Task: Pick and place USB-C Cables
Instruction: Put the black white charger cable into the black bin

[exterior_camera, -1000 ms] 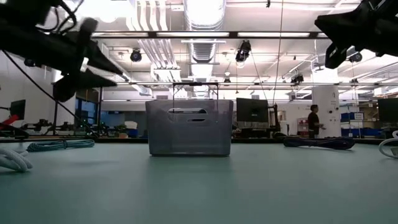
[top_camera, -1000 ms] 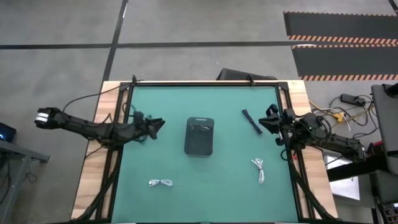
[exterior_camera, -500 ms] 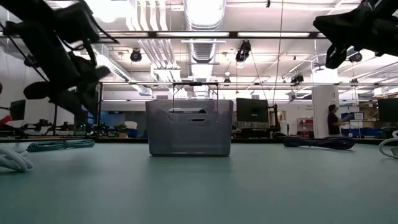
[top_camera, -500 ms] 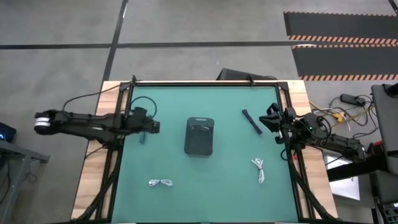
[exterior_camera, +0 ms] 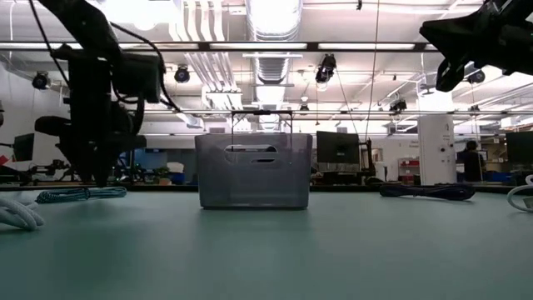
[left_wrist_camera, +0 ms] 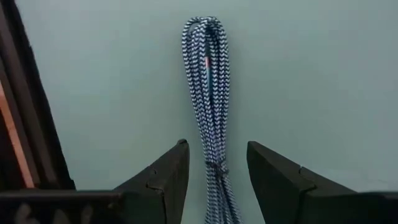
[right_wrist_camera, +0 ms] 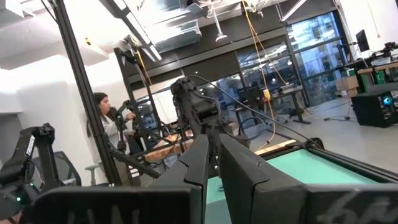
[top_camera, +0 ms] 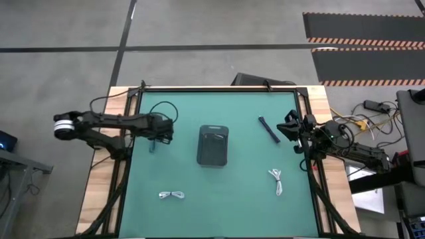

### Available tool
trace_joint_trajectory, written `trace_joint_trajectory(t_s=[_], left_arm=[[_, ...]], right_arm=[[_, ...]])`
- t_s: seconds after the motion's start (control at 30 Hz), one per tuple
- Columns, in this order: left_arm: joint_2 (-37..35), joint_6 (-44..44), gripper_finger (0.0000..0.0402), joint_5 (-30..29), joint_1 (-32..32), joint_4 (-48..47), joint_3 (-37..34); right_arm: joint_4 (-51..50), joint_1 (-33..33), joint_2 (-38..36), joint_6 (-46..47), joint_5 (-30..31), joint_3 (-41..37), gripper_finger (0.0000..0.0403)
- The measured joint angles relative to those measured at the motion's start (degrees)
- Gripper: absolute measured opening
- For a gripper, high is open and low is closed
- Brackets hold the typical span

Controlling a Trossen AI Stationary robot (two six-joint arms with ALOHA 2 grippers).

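Note:
A blue-and-white braided cable bundle [left_wrist_camera: 208,93] lies flat on the green mat at the left [top_camera: 152,145], and also shows in the low view [exterior_camera: 79,194]. My left gripper [left_wrist_camera: 214,149] points down over it, open, one finger on each side of the bundle near its tied part; I see no touch. The gripper also shows in the high view [top_camera: 159,136]. My right gripper [top_camera: 290,127] hovers shut and empty at the right edge. A dark cable [top_camera: 268,129] and two white cables [top_camera: 172,195] [top_camera: 277,180] lie on the mat.
The dark grey tray [top_camera: 213,145] stands mid-table, between the two arms; it also shows in the low view [exterior_camera: 254,171]. The table's wooden rim and black frame rail [left_wrist_camera: 18,124] run close beside the left gripper. A person stands in the room behind [right_wrist_camera: 109,124].
My left gripper has tipped from lying level, pointing toward the table's right, to pointing straight down, and has come down over the blue-and-white cable. Its fingers have stayed open. The cables and the tray have not moved.

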Motion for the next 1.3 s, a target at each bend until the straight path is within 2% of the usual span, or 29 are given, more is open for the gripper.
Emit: trace_joint_trajectory(t_s=[0.37, 0.97, 1.07, 1.3], left_arm=[[6.8, 1.5, 0.0145, 0.7, 2.4, -0.2, 0.5], [7.1, 1.8, 0.0142, 0.7, 2.5, 0.0, 0.5], [7.1, 1.8, 0.0120, 0.9, 2.5, 0.2, 0.4], [7.2, 1.8, 0.0026, 0.7, 2.5, -0.3, 0.3]], right_arm=[[0.0, 0.0, 0.0, -0.1, 0.0, 0.0, 0.0027], [0.0, 0.0, 0.0, -0.1, 0.0, 0.0, 0.0027], [0.0, 0.0, 0.0, -0.1, 0.0, 0.0, 0.0027], [-0.1, 0.0, 0.0, -0.1, 0.0, 0.0, 0.0027]])
